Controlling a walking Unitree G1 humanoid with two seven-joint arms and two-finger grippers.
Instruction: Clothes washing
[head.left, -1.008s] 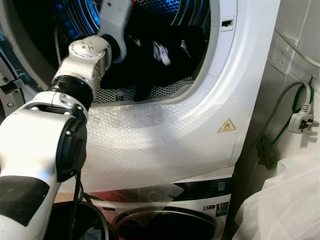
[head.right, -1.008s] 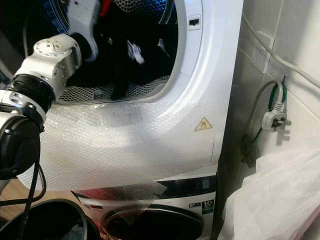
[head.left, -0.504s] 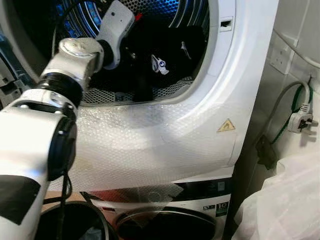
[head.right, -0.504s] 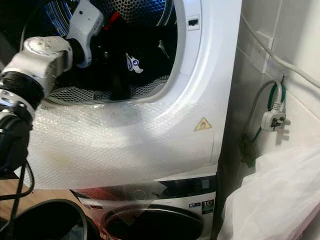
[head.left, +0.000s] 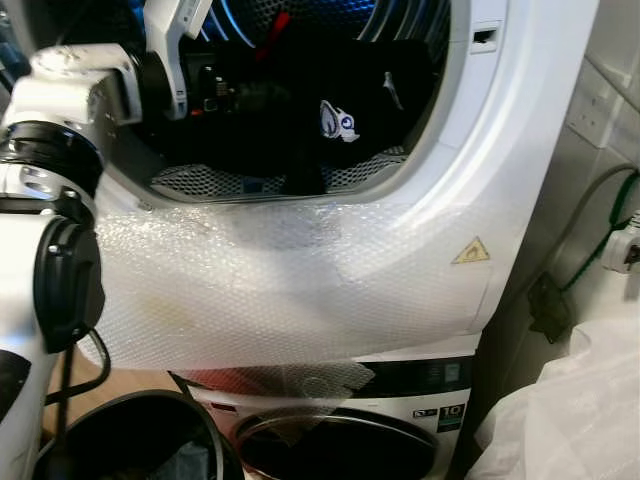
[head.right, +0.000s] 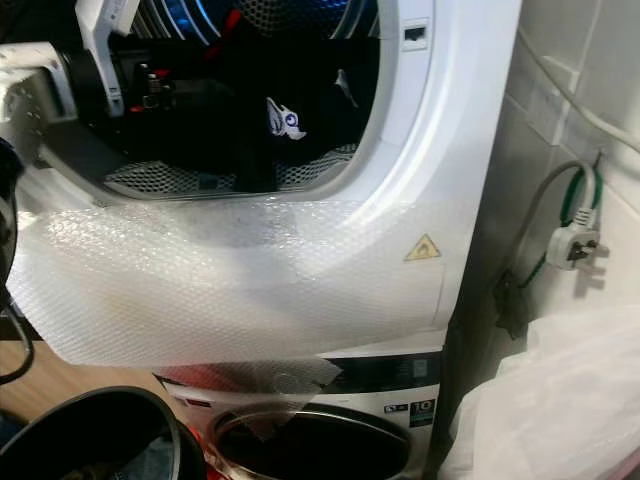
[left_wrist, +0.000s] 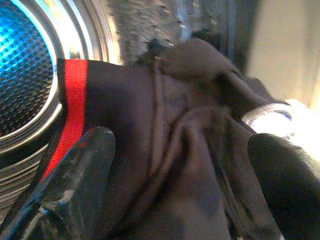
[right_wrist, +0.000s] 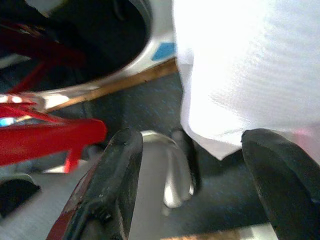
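One dark garment (head.left: 300, 100) with a red stripe lies inside the upper drum (head.right: 300, 10), heaped at the lower edge of the opening, with part of it hanging over the perforated rim. The left gripper (left_wrist: 180, 165) is inside the drum with its two fingers spread wide on either side of the cloth; the cloth sits between them, but no closed grasp is visible. The right gripper (right_wrist: 190, 165) hangs low beside a white plastic bag (head.left: 580, 400), fingers spread wide and holding nothing.

Progress assessment: early to middle stage. The door is open and the garment is reached, but it is not yet clear of the machine. A dark basket (head.left: 130, 440) stands below.

Markings: a yellow triangular warning label (head.left: 470, 251) sits on the front panel (head.left: 300, 290), which is covered in bubble wrap. The lower machine (head.left: 420, 400) carries a badge reading "10"; its other print is too small to read. A small white logo on the garment is illegible.
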